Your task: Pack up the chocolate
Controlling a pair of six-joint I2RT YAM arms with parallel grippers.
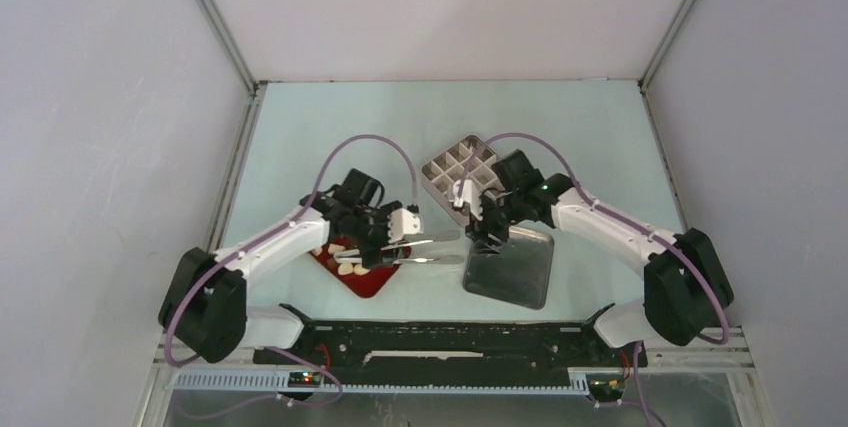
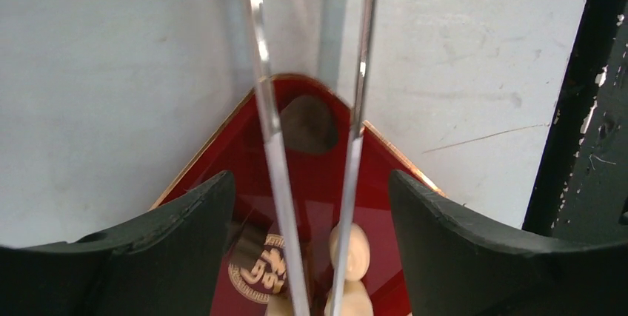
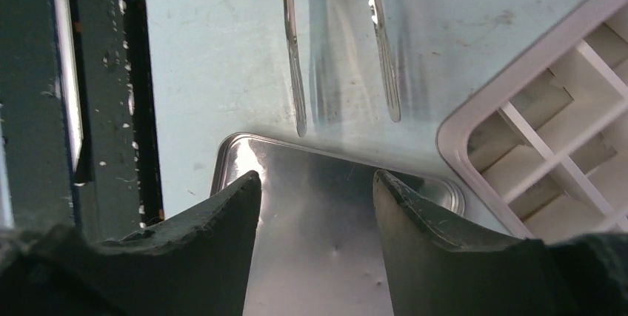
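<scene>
Left gripper (image 2: 307,183) is open at the metal tongs (image 2: 275,153) over the red tray (image 2: 370,183) at near left. The chocolate (image 2: 349,249) lies there: cream ovals and what seems a dark lump. Right gripper (image 3: 317,175), fingers spread and empty, hangs over the silver tin (image 3: 318,257), near the divided box (image 3: 548,146).

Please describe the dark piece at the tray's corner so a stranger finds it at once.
Start at the red tray, the only red thing here. Go to its pointed corner, between the two arms of the metal tongs. The chocolate there is one dark brown lump, apart from the cream-white pieces.
</scene>
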